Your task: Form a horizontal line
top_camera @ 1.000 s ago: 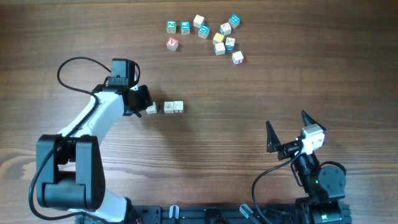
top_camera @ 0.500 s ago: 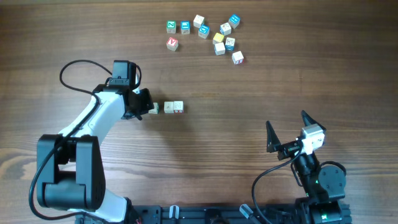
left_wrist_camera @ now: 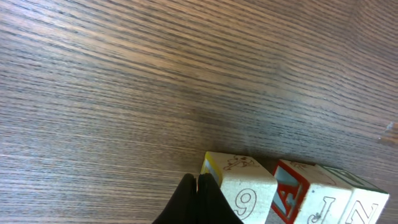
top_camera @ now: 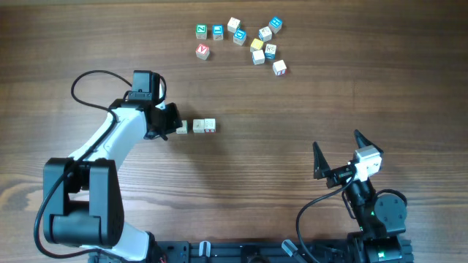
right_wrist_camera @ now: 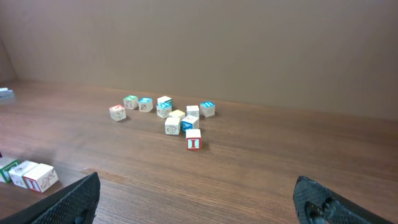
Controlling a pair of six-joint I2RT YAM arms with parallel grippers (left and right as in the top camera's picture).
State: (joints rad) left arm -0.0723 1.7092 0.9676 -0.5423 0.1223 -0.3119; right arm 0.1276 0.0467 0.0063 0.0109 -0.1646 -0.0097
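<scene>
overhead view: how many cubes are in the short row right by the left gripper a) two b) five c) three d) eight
c: the row of cubes shows three pale blocks side by side next to the left gripper, well apart from the colourful cluster.

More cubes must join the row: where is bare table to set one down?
Bare table lies right of the row, out to the right gripper, and in the band between row and loose cluster. Crowded: inside the cluster, cubes close together, and the row's left end, where the left gripper sits against it.
</scene>
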